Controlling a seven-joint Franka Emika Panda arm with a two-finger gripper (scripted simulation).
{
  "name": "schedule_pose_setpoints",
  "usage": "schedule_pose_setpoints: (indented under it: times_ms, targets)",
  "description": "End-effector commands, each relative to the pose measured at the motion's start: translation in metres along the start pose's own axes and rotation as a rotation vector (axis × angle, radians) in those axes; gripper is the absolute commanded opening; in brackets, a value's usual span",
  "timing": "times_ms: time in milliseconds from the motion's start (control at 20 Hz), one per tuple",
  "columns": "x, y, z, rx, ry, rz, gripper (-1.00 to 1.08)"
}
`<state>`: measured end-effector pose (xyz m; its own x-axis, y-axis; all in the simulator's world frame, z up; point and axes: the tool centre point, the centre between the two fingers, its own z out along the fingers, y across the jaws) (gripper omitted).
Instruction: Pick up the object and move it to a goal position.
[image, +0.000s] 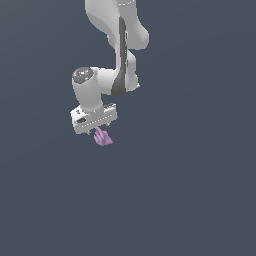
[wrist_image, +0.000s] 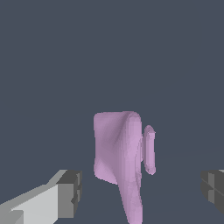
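Note:
The object (image: 103, 137) is a small pale lilac lump with jagged facets, sitting just under the white hand of the arm in the exterior view. Up close in the wrist view, the object (wrist_image: 118, 153) shows a broad body, a narrow tail and a small side lobe. My gripper (wrist_image: 142, 192) is open, and its dark fingertips (wrist_image: 72, 190) stand wide apart on either side of the lump. A clear gap shows between each pad and the lump. In the exterior view the gripper (image: 99, 132) reaches down onto the object, and its fingers are mostly hidden there.
A plain dark grey-blue surface (image: 190, 190) fills both views. The white arm (image: 117, 45) comes down from the top of the exterior view. No goal marker shows.

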<state>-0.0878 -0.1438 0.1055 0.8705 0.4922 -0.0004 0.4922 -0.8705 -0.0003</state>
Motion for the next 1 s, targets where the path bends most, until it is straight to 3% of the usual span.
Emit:
schedule_pose_setpoints:
  times_ms: [0,950]
  targets:
    - [-0.002,0.001,0.001,0.000,0.000,-0.007,1.00]
    - [-0.002,0.000,0.050,0.000,0.000,-0.008,1.00]
